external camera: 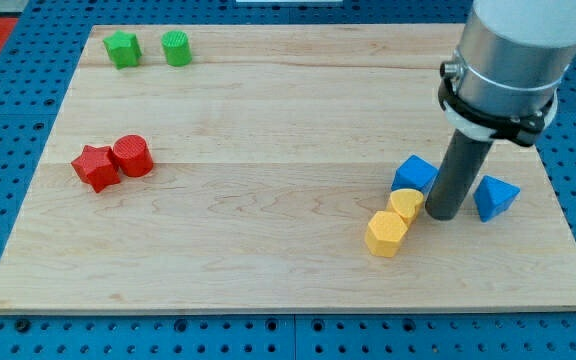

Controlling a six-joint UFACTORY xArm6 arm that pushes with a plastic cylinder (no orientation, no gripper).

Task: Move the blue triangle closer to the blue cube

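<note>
The blue triangle lies near the board's right edge. The blue cube sits a short way to its left. My tip stands on the board between the two, closer to the cube, with a small gap to the triangle. The rod's dark shaft hides part of the space between them.
A yellow heart-like block and a yellow hexagon sit just left of my tip, below the blue cube. A red star and red cylinder lie at the left. A green star and green cylinder lie at top left.
</note>
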